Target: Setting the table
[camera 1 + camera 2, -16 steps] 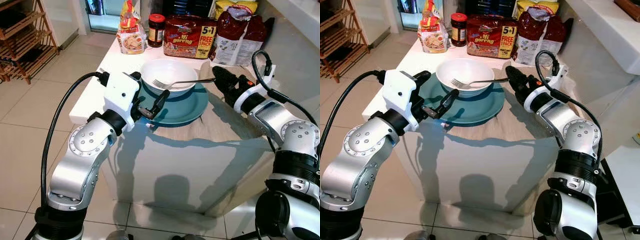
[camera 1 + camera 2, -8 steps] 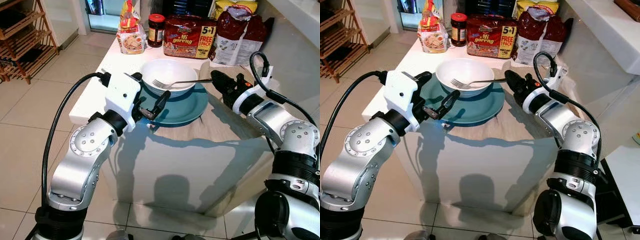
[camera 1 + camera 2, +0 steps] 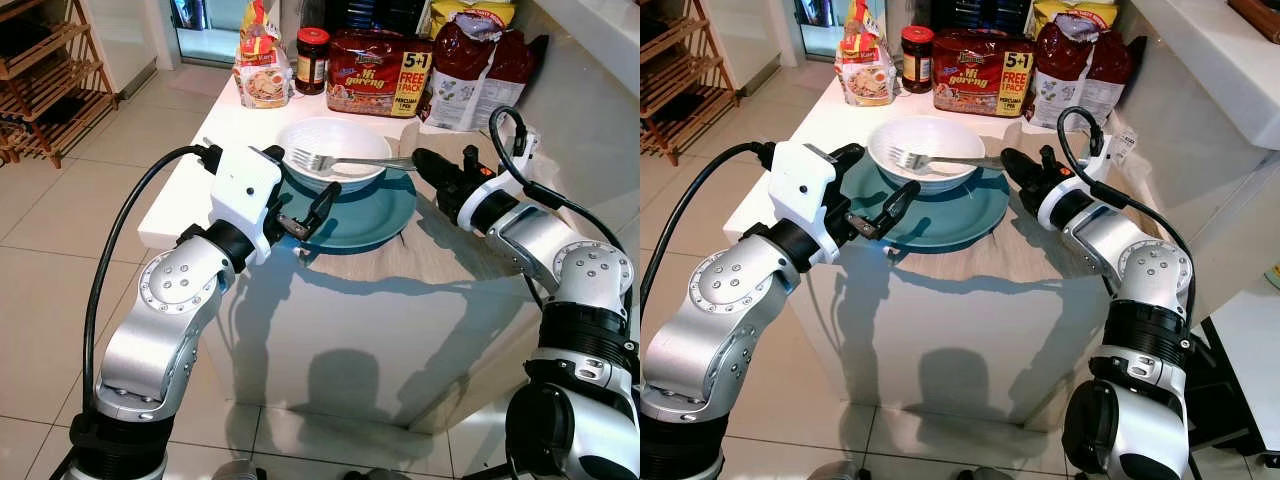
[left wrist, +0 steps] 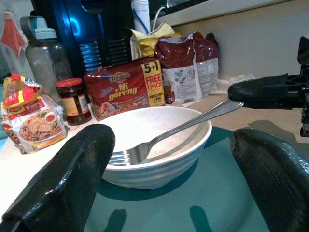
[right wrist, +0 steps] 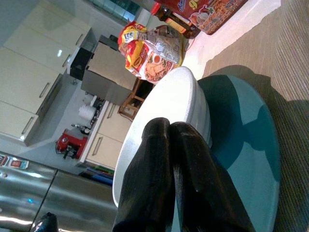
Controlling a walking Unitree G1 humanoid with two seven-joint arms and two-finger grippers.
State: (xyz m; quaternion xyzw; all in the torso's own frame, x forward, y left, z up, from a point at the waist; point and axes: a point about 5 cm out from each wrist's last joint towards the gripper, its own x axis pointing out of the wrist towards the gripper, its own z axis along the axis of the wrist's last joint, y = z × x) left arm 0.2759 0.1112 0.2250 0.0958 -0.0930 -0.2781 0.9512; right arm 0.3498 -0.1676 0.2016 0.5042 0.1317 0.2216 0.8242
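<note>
A white bowl [image 3: 335,140] sits on a teal plate [image 3: 372,216] on the table. A silver fork [image 3: 352,162] lies across the bowl's rim, tines over the bowl's left side. My right gripper [image 3: 422,162] is shut on the fork's handle end, just right of the bowl above the plate's edge. In the right wrist view the two fingers [image 5: 149,164] press together over the bowl [image 5: 169,106]. My left gripper [image 3: 888,168] is open at the plate's front left edge. Its fingers [image 4: 72,174] stand wide on either side of the bowl [image 4: 159,145] and touch nothing.
A beige placemat [image 3: 450,250] lies under the plate. A noodle pack [image 3: 378,72], a jar [image 3: 312,60] and several snack bags [image 3: 262,70] line the table's back. A wooden rack [image 3: 45,90] stands far left and a white counter [image 3: 1200,60] to the right.
My right gripper has carried the fork leftward, so its tines now reach farther over the bowl. The left arm has not moved.
</note>
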